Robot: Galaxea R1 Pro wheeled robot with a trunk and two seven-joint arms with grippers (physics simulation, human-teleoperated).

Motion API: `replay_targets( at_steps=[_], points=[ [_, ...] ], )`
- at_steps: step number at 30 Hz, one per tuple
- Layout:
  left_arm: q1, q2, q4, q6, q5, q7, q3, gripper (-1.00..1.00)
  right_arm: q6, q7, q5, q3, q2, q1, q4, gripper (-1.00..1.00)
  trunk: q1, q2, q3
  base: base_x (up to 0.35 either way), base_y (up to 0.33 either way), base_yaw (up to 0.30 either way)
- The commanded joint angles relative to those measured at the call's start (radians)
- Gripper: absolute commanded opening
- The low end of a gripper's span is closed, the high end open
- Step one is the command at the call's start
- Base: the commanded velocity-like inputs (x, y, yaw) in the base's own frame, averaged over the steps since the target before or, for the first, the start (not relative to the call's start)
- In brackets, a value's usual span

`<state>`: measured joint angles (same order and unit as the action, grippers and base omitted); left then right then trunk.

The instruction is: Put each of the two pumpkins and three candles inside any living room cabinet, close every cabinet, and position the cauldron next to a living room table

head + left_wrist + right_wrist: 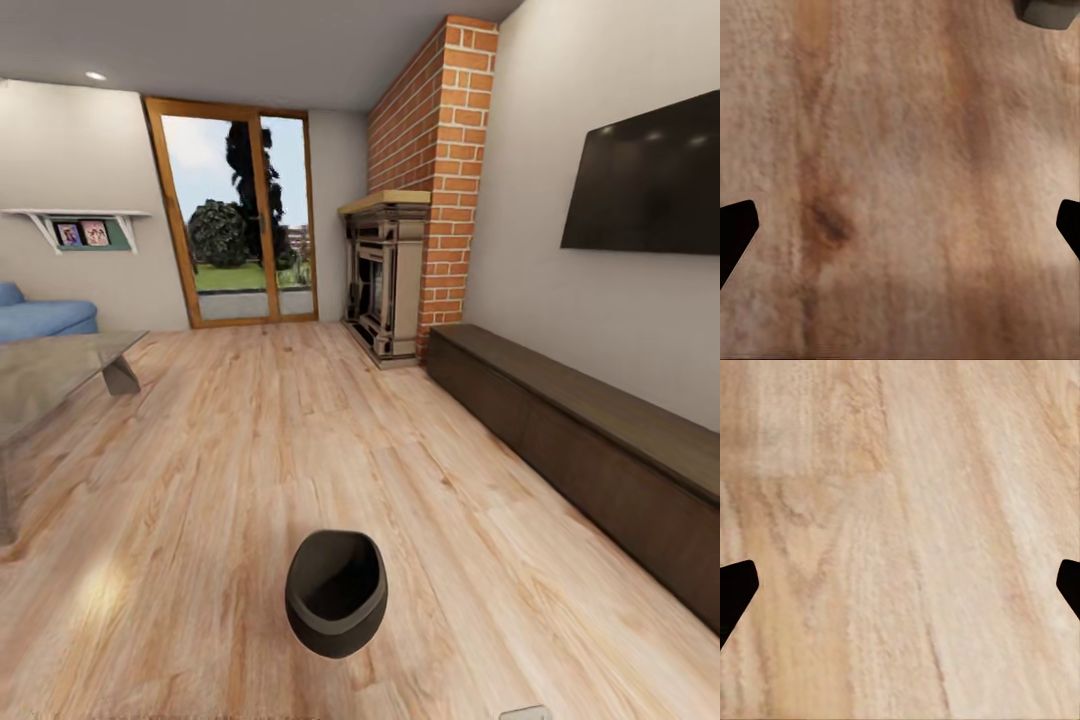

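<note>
Both the left gripper (900, 225) and right gripper (900, 585) hang spread wide and empty over the pale wood plank floor (300, 430). The glossy black round-bellied cauldron (336, 592) sits ahead of them, well apart from the dark brown low bench (45, 375). I'd worry a careless roll forward bumps and tips it, or that its smooth belly slips from a pinch.

Under my left claw (900, 225) the plank floor (300, 430) shows a dark knot in warm brown grain; under my right claw (900, 585) the boards run paler. Well away from both claws the floor reaches a wood-framed glass door (240, 225) (trees and lawn in daylight outside). Beside it stand a fireplace (385, 290) and its red brick chimney (430, 150). A black TV (650, 180) hangs on the pale wall (600, 310). Across the room are a blue sofa (40, 318), a white wall shelf (85, 225) and a lit ceiling spot (96, 76).
</note>
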<state>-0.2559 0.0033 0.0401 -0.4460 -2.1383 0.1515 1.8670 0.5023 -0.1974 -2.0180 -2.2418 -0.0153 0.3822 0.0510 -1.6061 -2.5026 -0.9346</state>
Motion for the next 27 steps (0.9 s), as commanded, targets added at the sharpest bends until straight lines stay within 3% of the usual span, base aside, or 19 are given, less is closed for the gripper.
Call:
replay_targets(
  at_steps=[1,11,16,21,22,23,24,25,26,27],
  points=[
    [0.0,0.0,0.001,-0.002,-0.011,0.004,0.005,1.0,0.004,-0.01,-0.002,-0.009,-0.002,0.001,0.005,1.0,0.0,0.0,-0.001,0.004,0.0,0.293],
    [-0.001,-0.005,0.003,-0.001,-0.011,0.002,0.005,1.0,0.005,-0.012,0.001,-0.007,-0.01,0.001,0.004,1.0,0.0,0.0,-0.001,-0.101,0.0,0.276],
    [-0.001,-0.006,0.003,0.002,-0.011,0.001,0.005,1.0,0.006,-0.013,0.0,-0.006,-0.016,0.001,0.004,1.0,0.0,0.0,-0.001,-0.282,0.0,0.077],
    [-0.001,-0.005,0.002,0.02,-0.01,-0.004,0.006,1.0,0.009,-0.011,-0.006,-0.002,-0.02,0.001,0.004,1.0,0.0,0.0,-0.001,-0.045,0.0,0.007],
    [-0.097,0.004,-0.019,0.228,-0.004,-0.176,0.009,1.0,-0.078,-0.007,-0.083,0.069,-0.041,0.009,-0.026,1.0,0.0,0.0,-0.001,0.0,0.0,0.0],
    [-0.175,0.005,-0.021,0.33,-0.004,-0.179,0.009,1.0,-0.164,-0.008,-0.102,0.079,-0.037,0.037,-0.052,1.0,0.0,0.0,-0.001,0.0,0.0,0.0],
    [-0.218,0.005,-0.022,0.385,-0.004,-0.177,0.009,1.0,-0.213,-0.008,-0.109,0.082,-0.032,0.061,-0.059,1.0,0.0,0.0,-0.001,0.0,0.0,0.0],
    [-0.7,-0.052,-0.025,0.775,-0.006,-0.218,0.009,1.0,-0.709,-0.011,-0.147,0.098,0.045,0.481,-0.085,1.0,0.0,0.0,-0.001,0.0,0.0,0.0],
    [-0.808,-0.059,-0.026,0.852,-0.008,-0.231,0.009,1.0,-0.801,-0.012,-0.176,0.1,0.084,0.596,-0.086,1.0,0.0,0.0,-0.001,0.0,0.0,0.0],
    [-0.874,-0.061,-0.027,0.887,-0.009,-0.237,0.009,1.0,-0.842,-0.014,-0.203,0.101,0.107,0.662,-0.087,1.0,0.0,0.0,-0.001,0.0,0.0,0.0]
  ],
)
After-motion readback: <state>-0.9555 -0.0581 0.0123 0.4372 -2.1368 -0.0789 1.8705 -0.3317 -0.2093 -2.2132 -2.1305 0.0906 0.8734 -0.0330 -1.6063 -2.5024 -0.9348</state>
